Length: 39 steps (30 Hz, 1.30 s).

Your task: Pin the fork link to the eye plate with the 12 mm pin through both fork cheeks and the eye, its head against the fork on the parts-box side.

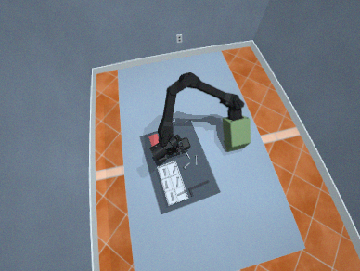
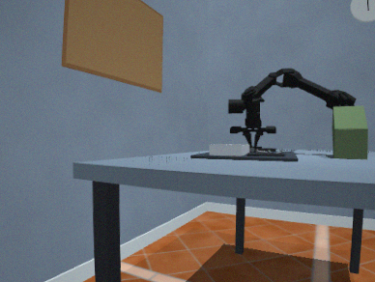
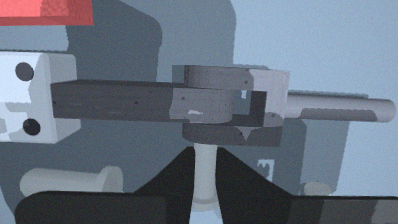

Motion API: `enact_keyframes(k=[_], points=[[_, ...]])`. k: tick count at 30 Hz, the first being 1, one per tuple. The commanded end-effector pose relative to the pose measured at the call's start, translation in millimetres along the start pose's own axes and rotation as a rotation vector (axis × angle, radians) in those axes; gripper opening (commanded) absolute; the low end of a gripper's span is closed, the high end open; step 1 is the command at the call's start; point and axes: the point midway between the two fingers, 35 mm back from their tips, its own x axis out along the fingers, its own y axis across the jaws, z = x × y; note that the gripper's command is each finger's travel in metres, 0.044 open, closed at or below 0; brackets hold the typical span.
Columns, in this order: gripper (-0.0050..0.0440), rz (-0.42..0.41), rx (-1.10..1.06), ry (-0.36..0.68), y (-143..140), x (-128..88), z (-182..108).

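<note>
In the wrist view my gripper (image 3: 204, 154) (image 1: 179, 147) (image 2: 253, 144) is shut on the light grey 12 mm pin (image 3: 205, 172). It holds the pin by its lower end. The pin's upper end meets the lower cheek of the grey fork link (image 3: 262, 95). How far in it reaches is hidden. The dark bar of the eye plate (image 3: 110, 100) runs from a white bracket (image 3: 30, 100) on the left into the fork, between its two cheeks. The fork's round rod (image 3: 345, 107) sticks out to the right.
A white parts box (image 1: 173, 182) (image 2: 226, 149) lies on the dark mat (image 1: 206, 178) (image 2: 291, 156). Loose pins (image 1: 196, 160) (image 3: 70, 181) lie near the fork. A red block (image 1: 152, 138) (image 3: 45, 11) sits beyond the bracket. A green box (image 1: 237, 133) (image 2: 349, 132) holds the arm's base.
</note>
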Motion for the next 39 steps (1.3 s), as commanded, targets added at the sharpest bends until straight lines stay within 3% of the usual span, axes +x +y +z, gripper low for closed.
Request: enact_keyframes(k=[1,36,37,39], points=[[-0.0050,0.017,0.025,-0.003,5.4,-6.4,10.7],[-0.0050,0.017,0.025,-0.003,5.4,-6.4,10.7],[0.0140,0.017,0.025,-0.003,5.4,-6.4,10.7],[0.0140,0.018,0.025,-0.003,5.6,-6.7,10.6]])
